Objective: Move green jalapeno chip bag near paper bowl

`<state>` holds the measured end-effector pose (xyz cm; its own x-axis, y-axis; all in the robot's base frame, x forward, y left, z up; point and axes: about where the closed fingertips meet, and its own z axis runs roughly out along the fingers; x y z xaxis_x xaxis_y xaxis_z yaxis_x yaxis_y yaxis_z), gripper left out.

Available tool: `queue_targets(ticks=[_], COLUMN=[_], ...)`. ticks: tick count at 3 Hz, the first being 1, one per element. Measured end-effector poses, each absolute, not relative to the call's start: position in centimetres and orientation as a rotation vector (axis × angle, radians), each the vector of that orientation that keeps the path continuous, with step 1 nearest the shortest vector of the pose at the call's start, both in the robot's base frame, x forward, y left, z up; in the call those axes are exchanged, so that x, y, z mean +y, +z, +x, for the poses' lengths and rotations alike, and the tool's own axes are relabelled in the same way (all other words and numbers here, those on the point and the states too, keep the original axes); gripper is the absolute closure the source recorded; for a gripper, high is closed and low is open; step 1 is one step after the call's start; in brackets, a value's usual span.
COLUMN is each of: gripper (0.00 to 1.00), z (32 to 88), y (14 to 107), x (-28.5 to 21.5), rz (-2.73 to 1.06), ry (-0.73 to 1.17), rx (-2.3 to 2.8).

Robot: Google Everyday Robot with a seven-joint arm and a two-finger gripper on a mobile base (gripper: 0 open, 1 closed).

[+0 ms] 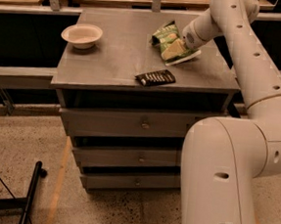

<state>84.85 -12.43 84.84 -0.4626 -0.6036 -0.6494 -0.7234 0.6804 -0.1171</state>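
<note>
The crumpled green foil jalapeno chip bag (166,40) lies on the far right part of the grey worktop (115,58). The white arm's end effector (184,40) is down against the bag's right side, and I cannot tell whether it is spread or pinching. The round off-white paper bowl (82,34) sits far left, well apart from the bag, and a flat black packet (155,78) lies by the near edge.

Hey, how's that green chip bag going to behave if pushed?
The green jalapeno chip bag looks crumpled, so probably light and floppy. It may slide easily on the smooth tabletop. The hand is at the bag's edge.
</note>
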Motion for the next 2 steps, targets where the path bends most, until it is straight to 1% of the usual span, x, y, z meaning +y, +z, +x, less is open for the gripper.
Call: queue_targets(ticks=[1, 2], gripper=[0.64, 0.88], z=[84.6, 83.6], y=[84.2, 86.4], x=[-12.6, -13.1], rz=[-1.018, -1.076], ry=[0.241, 0.234], rx=[2.230, 2.188])
